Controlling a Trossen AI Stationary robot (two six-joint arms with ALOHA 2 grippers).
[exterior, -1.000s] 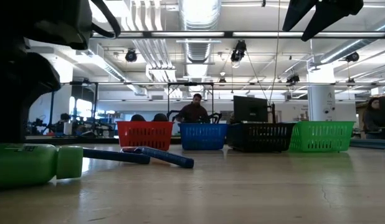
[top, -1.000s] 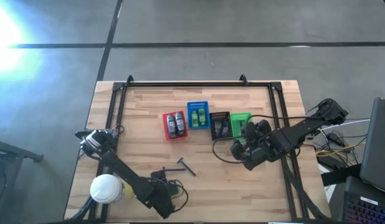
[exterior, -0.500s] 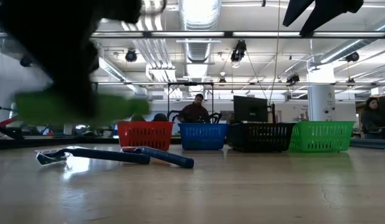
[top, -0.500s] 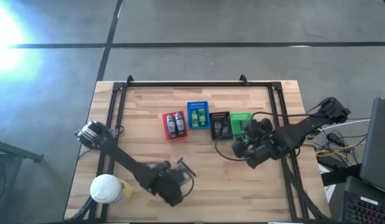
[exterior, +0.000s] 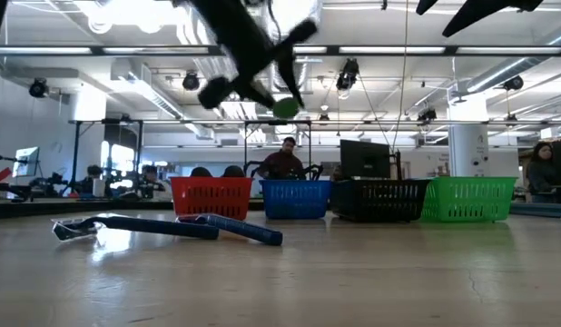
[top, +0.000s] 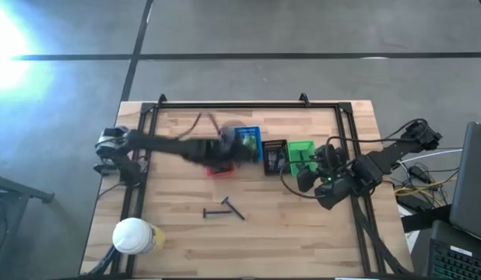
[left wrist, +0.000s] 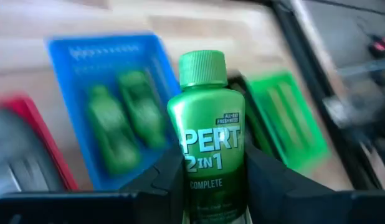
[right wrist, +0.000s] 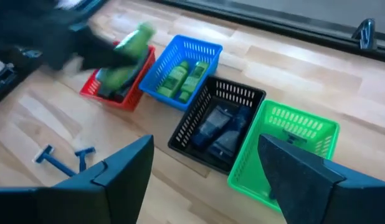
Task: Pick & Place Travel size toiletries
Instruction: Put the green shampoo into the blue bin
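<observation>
Four baskets on wooden table, left fingers grasping green bottle, right fingers apparently released

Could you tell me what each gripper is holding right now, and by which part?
The left gripper clamps the green bottle by its lower body; the right gripper holds nothing.

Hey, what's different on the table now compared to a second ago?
The left tool shut on the green bottle near the table's front edge, lifted it and swung it up over the red basket and blue basket. The right tool, open, drew back slightly by the green basket. The two razors, the baskets and the white-lidded container stayed put.
</observation>
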